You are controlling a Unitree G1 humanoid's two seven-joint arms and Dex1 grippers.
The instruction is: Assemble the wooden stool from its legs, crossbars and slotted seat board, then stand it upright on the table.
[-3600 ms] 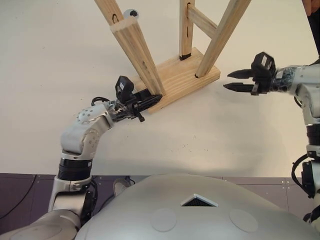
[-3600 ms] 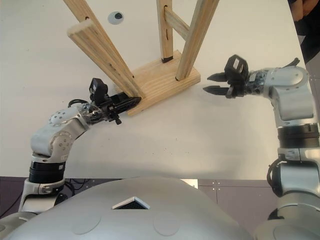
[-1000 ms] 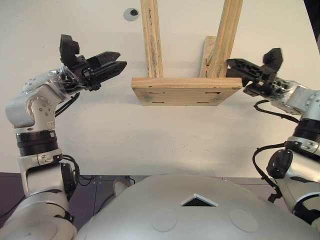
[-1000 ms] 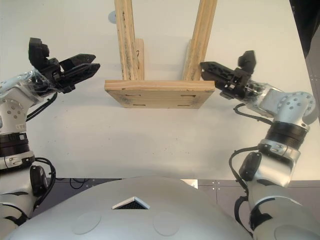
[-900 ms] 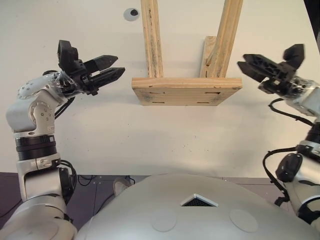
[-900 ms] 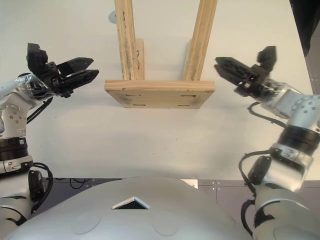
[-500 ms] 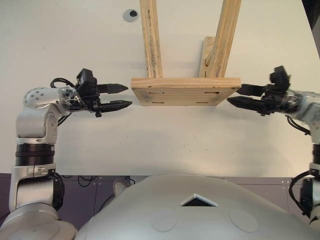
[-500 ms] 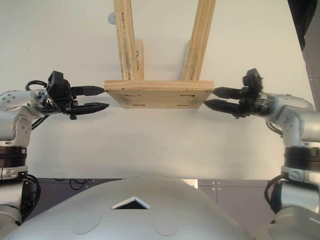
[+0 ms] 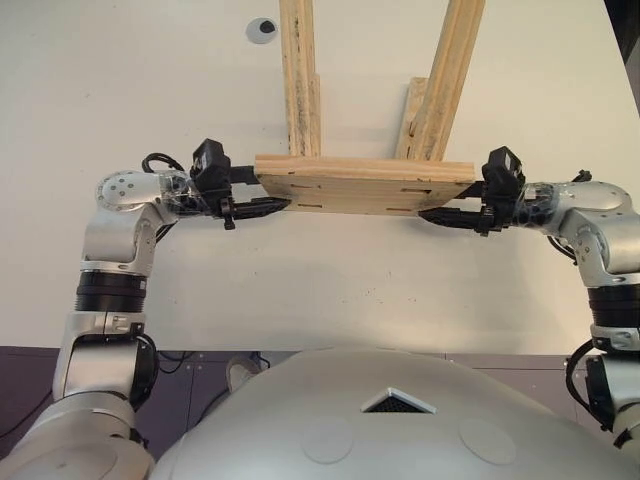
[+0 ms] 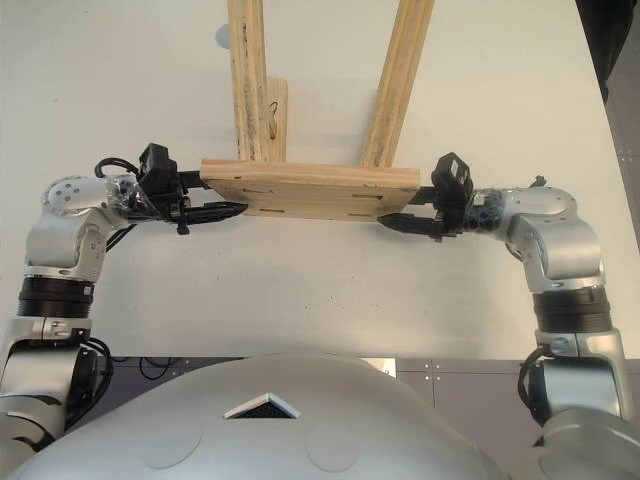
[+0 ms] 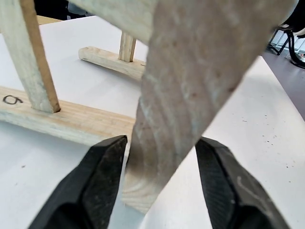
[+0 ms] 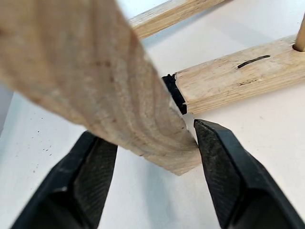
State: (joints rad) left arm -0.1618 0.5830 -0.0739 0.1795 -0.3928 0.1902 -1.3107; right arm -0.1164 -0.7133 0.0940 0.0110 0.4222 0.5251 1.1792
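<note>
The stool (image 9: 370, 120) lies on its side in the middle of the white worktop (image 9: 120, 80). Its slotted seat board (image 9: 365, 185) faces the near edge and its legs (image 9: 300, 80) run toward the far edge. The left gripper (image 9: 268, 192) clamps the board's left end, one black finger (image 11: 102, 171) on each face. The right gripper (image 9: 447, 202) pinches the right end the same way, its fingers (image 12: 221, 162) against both faces. A small round disc (image 9: 263, 28) lies near the far edge.

Seat board (image 10: 310, 190) between clamping fingers (image 10: 215, 210)
</note>
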